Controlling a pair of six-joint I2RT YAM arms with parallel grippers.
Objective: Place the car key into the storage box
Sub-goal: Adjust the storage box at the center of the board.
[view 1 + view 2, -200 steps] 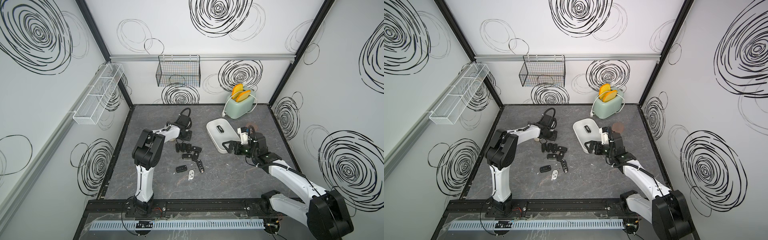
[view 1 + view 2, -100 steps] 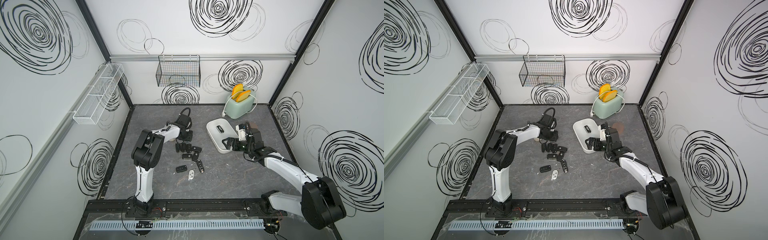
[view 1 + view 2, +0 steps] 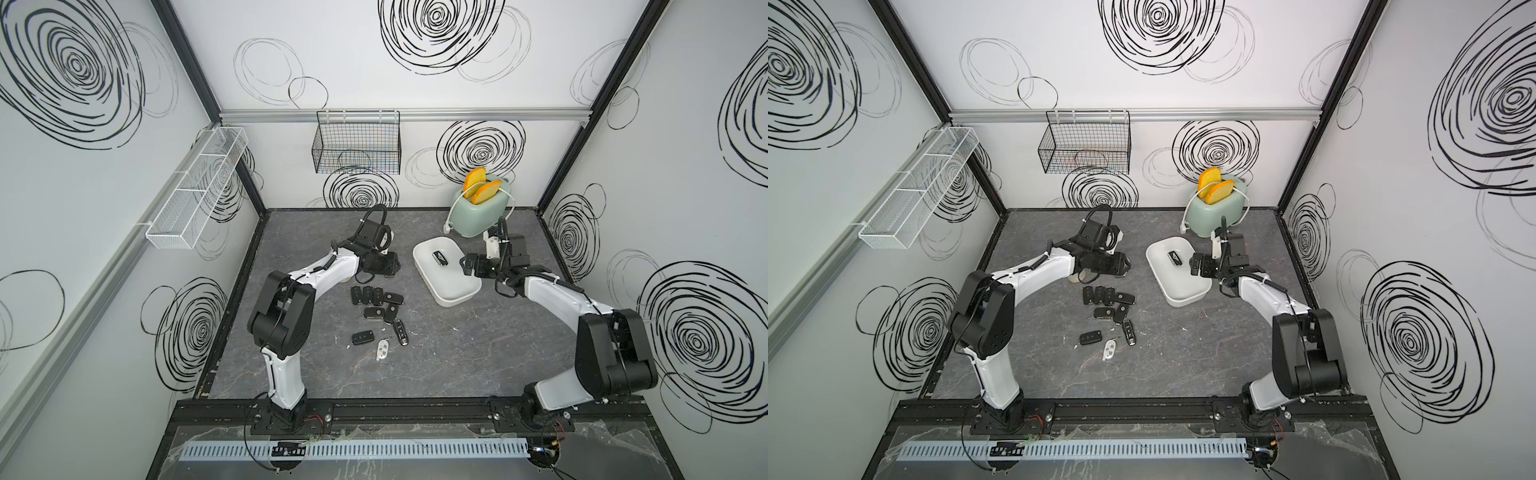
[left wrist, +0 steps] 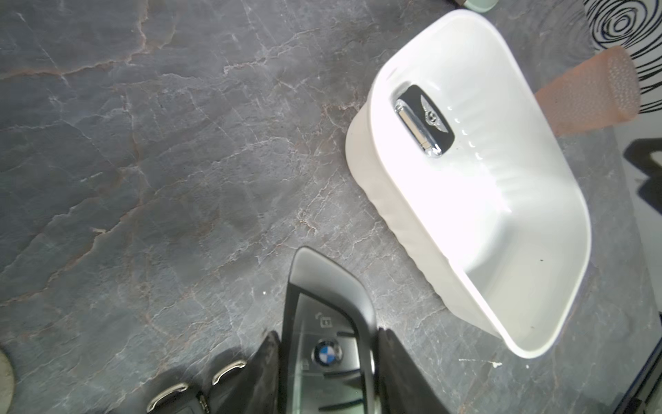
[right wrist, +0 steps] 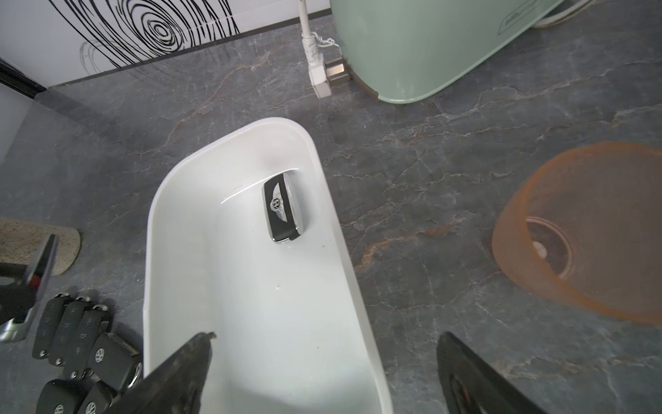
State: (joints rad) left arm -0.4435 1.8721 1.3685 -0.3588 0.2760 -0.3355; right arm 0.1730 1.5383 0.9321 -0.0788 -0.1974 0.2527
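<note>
- Black left claw (image 4: 327,358) is narrowed onto the car key (image 4: 327,315). Both jaws press the key's long edges, and the key projects forward past the fingertips.
- Right claw (image 5: 326,337) stands at full width and holds nothing. One finger (image 5: 182,372) hangs over the inside of the storage box (image 5: 268,304), and the other hangs outside its long wall. Contact with the rim cannot be determined.
- Car key: dark body, grey button panel, round blue-and-white badge facing up. In a top view it sits in the left claw (image 3: 390,266), at 9 o'clock of the storage box (image 3: 451,284) and apart from it.
- Storage box: white, smooth, with rounded corners, standing upright on the grey table (image 3: 457,353) at 1 o'clock of the table centre. Its long axis runs from 11 to 5 o'clock. A black key with a winged badge (image 3: 439,257) lies inside at the 11 o'clock end.
- Clearance: a bare strip of table separates the left claw from the box's near long wall.
- Loose keys (image 3: 376,305) lie in a cluster at 8 o'clock of the box.
- Toaster (image 3: 482,212) stands near the box at 1 o'clock, not touching it.
</note>
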